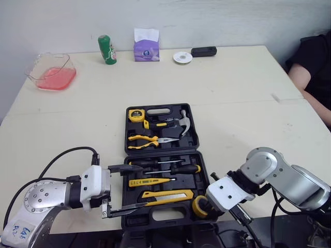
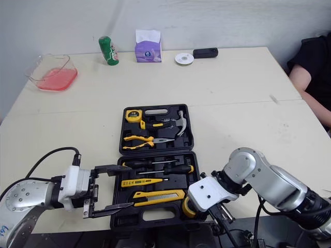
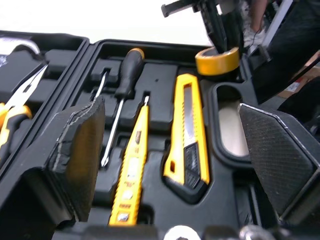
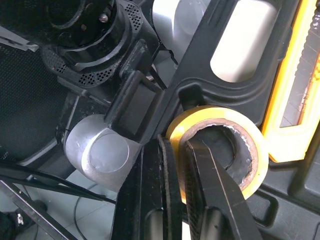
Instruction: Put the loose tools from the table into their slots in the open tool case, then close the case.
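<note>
Right tool (image 4: 181,150): pinching tape roll (image 1: 200,205) at bench (image 1: 232,103) near edge
Left tool (image 1: 145,186): wide open, empty
Risk: dropping roll through thin pinch

Left end effector (image 1: 144,186) gapes wide, right end effector (image 1: 200,205) is clamped tight.

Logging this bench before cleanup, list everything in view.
tool case: one, black, open, near edge
tape measure: one, yellow, far half
hammer: one, steel, far half
pliers: one, yellow, far half
screwdrivers: two, black, near half
tester, utility knife: one each, yellow, near half
tape roll: one, yellow, case's right corner
can: one, green, far edge
tissue box: one, purple, far edge
tub: one, clear, far left
person's arm: one, black sleeve, right
left pincer: black, open, case's left
right pincer: black, gripping tape roll
</note>
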Robot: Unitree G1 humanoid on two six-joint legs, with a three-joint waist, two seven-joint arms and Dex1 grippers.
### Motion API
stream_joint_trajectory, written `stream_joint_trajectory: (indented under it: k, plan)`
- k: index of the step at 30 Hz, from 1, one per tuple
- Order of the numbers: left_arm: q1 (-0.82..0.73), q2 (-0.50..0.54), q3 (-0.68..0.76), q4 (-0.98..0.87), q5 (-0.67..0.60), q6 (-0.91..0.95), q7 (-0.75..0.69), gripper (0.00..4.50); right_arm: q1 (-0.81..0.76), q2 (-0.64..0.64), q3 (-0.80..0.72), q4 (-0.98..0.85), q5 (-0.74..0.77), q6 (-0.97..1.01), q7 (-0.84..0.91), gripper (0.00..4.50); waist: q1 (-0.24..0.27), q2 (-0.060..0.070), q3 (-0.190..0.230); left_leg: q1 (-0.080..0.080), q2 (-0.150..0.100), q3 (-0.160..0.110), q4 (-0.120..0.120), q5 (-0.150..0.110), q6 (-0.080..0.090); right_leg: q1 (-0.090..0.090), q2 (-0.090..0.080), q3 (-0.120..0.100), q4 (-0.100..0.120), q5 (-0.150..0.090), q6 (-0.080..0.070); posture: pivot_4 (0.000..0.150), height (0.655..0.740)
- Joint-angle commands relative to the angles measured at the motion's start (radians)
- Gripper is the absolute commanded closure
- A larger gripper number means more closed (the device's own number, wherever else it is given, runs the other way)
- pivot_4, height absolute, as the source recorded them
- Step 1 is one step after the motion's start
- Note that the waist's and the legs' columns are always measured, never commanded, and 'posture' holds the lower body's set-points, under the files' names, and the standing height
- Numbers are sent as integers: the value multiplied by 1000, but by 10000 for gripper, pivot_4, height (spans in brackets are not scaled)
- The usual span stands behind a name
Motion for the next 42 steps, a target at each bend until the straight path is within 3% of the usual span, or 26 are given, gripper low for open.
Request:
stream_joint_trajectory:
  k: [1,13,18,29,35,37,41,42]
  plan:
    - [-20,-2,-7,-12,-11,-2,2,0,-32,1,24,11,-22,17,41,44646,0,0,0,0,0,0,0,0,0,0,0,0,0,0,0,1500,7400]
    - [-33,-10,-22,-13,-2,3,14,0,-54,15,47,-9,-14,105,30,44646,-1,-2,-1,0,0,0,0,0,0,0,0,0,0,0,0,1500,7400]
    - [-41,-10,-19,-4,-2,1,20,0,-62,22,-6,-13,51,73,53,22337,0,-2,-1,0,0,0,0,0,0,0,0,0,0,0,0,1500,7400]
    - [-21,-11,-9,-9,-5,5,28,0,-107,-178,-33,40,308,7,76,22337,0,-2,-1,0,0,0,-1,0,0,0,0,0,-1,0,0,1500,7400]
    - [-19,-23,-6,-9,-15,-1,29,0,-8,-123,-202,112,439,-1,65,22337,1,-2,-1,0,0,0,-1,0,0,0,0,0,-1,0,0,1500,7400]
    - [-29,-18,-9,8,-10,-13,11,0,95,-55,-300,161,510,-17,-6,27365,3,-4,-1,0,0,0,-1,0,0,1,0,0,-1,0,0,1500,7400]
    - [-46,-17,-22,6,-13,-6,2,0,229,37,-344,175,439,-149,-24,43476,8,-5,-2,0,0,-1,0,-1,1,2,-1,-1,-1,0,0,1500,7400]
    - [-46,-18,-21,9,-12,-8,-2,0,237,55,-346,174,426,-164,-30,44581,7,-5,-2,0,0,0,0,-1,1,2,-1,-1,-1,0,0,1500,7400]
